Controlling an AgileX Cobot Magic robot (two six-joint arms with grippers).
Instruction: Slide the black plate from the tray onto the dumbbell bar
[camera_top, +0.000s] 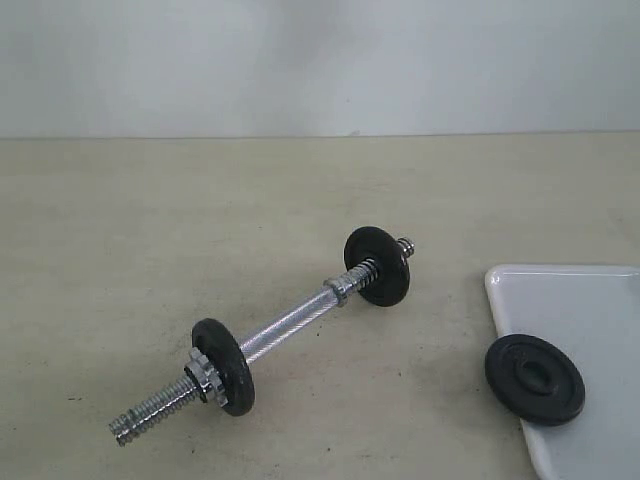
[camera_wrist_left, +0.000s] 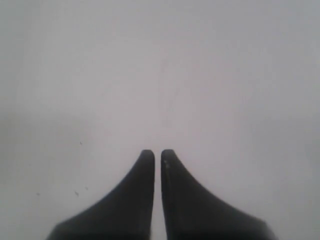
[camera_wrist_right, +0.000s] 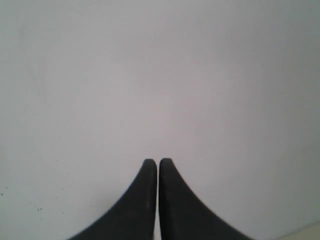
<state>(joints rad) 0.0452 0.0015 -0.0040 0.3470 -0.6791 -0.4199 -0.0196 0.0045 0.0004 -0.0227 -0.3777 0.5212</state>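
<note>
The black plate lies flat on the left edge of the white tray, at the lower right of the exterior view. The dumbbell bar lies slantwise on the table to its left, with one black disc near its front end and another near its far end, each beside a silver nut. Neither arm shows in the exterior view. My left gripper is shut with nothing in it, facing a blank pale surface. My right gripper is likewise shut and holds nothing.
The beige table runs back to a plain white wall. The tray is cut off by the picture's right and lower edges. Both wrist views show only a blank pale surface beyond the fingers.
</note>
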